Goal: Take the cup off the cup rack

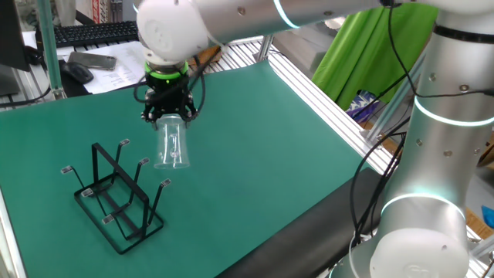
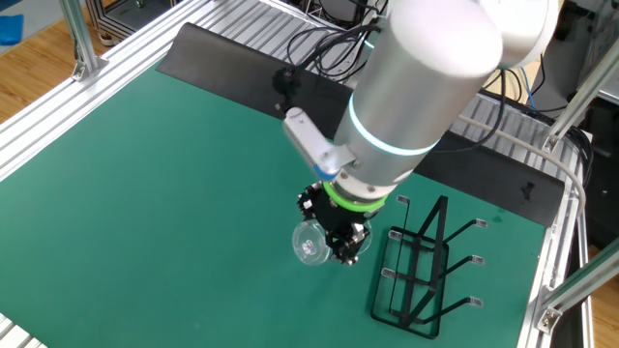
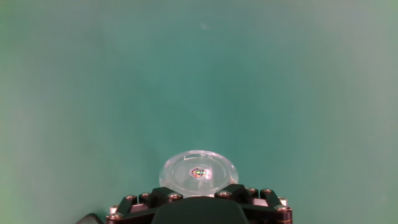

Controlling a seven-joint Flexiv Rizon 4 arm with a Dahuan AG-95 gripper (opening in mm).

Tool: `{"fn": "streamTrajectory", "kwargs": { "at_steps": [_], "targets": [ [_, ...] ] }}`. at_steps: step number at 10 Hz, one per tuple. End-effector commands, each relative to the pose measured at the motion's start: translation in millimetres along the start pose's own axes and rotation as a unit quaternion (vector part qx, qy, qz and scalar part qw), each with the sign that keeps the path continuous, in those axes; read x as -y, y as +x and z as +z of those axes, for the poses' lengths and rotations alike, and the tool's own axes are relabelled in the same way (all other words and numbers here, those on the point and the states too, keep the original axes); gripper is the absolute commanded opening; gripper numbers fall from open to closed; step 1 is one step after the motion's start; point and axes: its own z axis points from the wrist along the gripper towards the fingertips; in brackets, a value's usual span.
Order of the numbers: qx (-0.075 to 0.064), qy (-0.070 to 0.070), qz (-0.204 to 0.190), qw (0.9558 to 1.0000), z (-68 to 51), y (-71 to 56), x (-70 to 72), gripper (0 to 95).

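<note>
My gripper (image 1: 169,117) is shut on the clear glass cup (image 1: 171,144) and holds it in the air above the green mat, hanging down from the fingers. The cup is off the black wire cup rack (image 1: 117,197), which stands on the mat down and to the left of it. In the other fixed view the cup (image 2: 310,243) hangs under the gripper (image 2: 340,240) to the left of the rack (image 2: 426,261). In the hand view the cup's round end (image 3: 198,170) shows just ahead of the gripper (image 3: 199,194); the rack is out of that view.
The green mat (image 1: 255,147) is edged by aluminium rails (image 1: 324,93) at the right. A keyboard (image 1: 96,32) and mouse (image 1: 77,72) lie on a desk behind. Cables (image 2: 334,53) trail by the arm's base.
</note>
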Motion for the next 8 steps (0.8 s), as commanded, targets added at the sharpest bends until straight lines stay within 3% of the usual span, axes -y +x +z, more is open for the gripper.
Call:
{"fn": "streamTrajectory", "kwargs": {
  "at_steps": [1,3,4,8],
  "targets": [
    [0.01,-0.002,0.002,0.9999,6.9,6.5,1.9,19.0],
    [0.014,-0.001,0.005,0.9999,10.1,10.2,1.8,19.0],
    [0.016,-0.002,0.007,0.9998,10.7,10.0,1.4,38.0],
    [0.019,-0.003,0.011,0.9997,13.1,8.9,-0.6,38.0]
  ]
}}
